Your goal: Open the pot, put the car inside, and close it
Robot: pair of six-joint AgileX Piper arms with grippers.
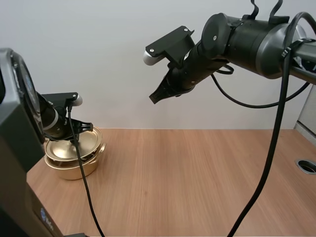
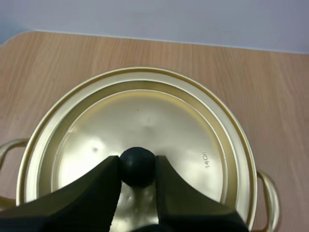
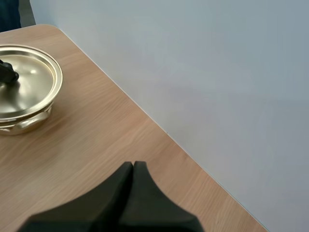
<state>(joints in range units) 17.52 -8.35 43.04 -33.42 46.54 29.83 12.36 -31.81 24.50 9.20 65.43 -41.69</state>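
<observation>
Fingers [image 2: 94, 186] of the left gripper [image 2: 137, 162] pinch the black knob [image 2: 137, 170] between their tips, one on each side. Around the knob spreads the gold lid [image 2: 145, 116], lying over the gold pot [image 1: 79, 171], whose handles stick out beyond it. The right gripper [image 1: 157, 97] hangs high above the wooden table [image 1: 197, 182], well apart from the pot, its fingers pressed together on nothing.

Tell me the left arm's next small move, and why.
Probably ease the lid down flat onto the pot. The left gripper pinches the knob in its jaws, the lid looks slightly tilted on the pot, and the right gripper hangs shut, high over the table. The pot's inside is hidden, so this is a guess.
</observation>
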